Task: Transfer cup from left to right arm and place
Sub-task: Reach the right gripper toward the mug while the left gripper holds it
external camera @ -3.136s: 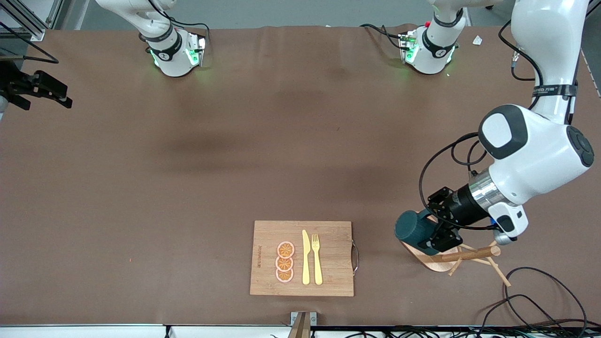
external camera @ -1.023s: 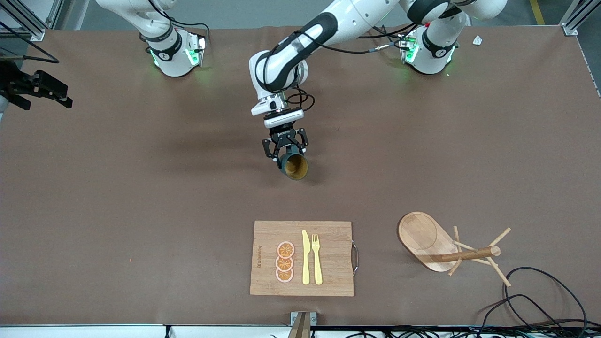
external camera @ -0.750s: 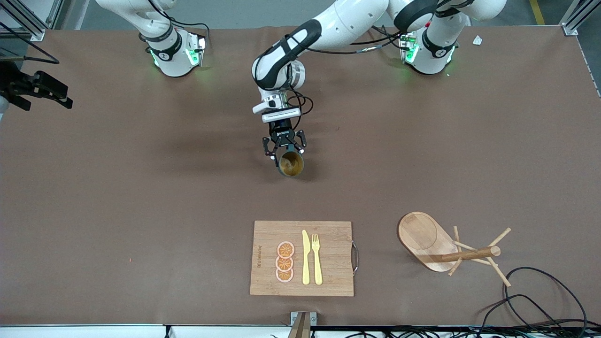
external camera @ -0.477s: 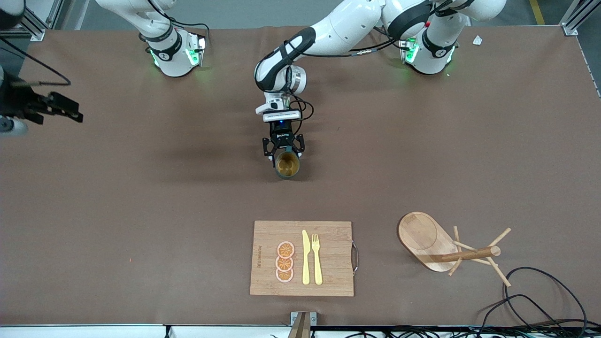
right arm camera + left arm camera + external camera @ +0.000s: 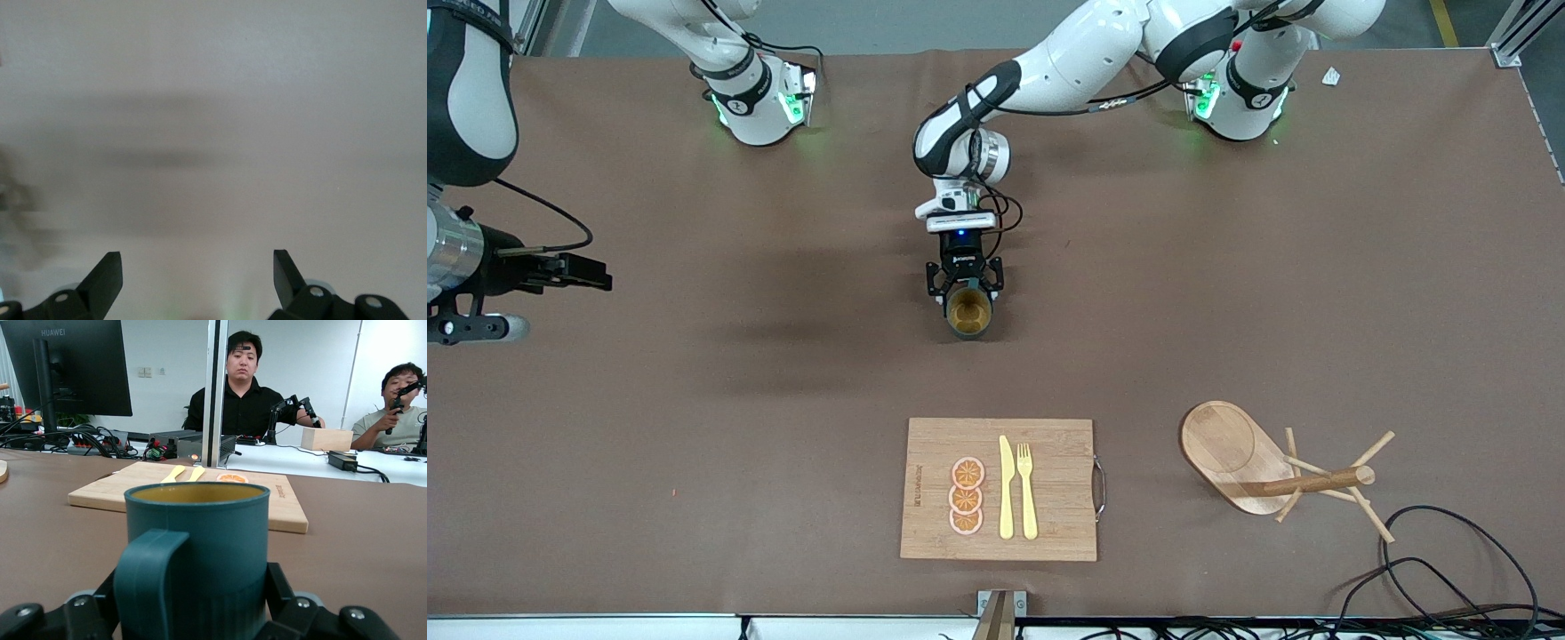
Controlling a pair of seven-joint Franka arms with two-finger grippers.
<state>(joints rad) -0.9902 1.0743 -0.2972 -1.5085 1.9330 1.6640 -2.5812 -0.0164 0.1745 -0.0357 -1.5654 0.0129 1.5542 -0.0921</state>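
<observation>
Cup (image 5: pixel 969 313): held by the left gripper (image 5: pixel 963 286) over mid-table.
We judge it rigid, light, ribbed enough to grip; right gripper (image 5: pixel 591 272), fingers spread and empty at its arm's end of the table, should clamp the bare wall near the rim.

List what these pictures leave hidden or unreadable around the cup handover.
- Whether the cup touches the table: the left gripper hides its bottom in the front and left wrist views.
- The lower part of the cup body: the handle and the left wrist view's edge hide it.
- What lies under the right gripper: the right wrist view is smeared.
- The print on the cutting board: too small.
</observation>
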